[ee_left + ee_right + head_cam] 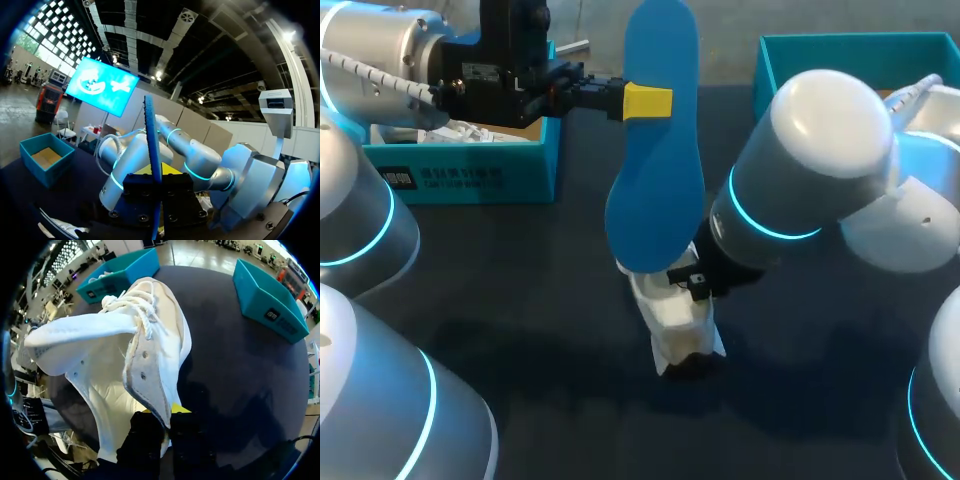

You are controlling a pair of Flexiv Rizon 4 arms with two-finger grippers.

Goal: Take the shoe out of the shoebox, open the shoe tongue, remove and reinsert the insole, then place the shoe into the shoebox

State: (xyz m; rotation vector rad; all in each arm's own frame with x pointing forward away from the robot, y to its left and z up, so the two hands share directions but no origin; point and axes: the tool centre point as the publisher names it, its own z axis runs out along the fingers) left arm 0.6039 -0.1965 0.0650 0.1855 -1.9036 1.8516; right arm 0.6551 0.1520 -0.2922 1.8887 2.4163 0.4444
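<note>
Blue insole, one shoe, two shoeboxes

Blue insole; white shoe with white laces and a grey eyelet strip; teal box at ten o'clock; black surface; black fingers with yellow tips.

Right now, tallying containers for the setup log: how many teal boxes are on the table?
2. The left teal box stands at the table's far left with white contents inside; the right teal box is far right, partly behind the right arm.
</note>
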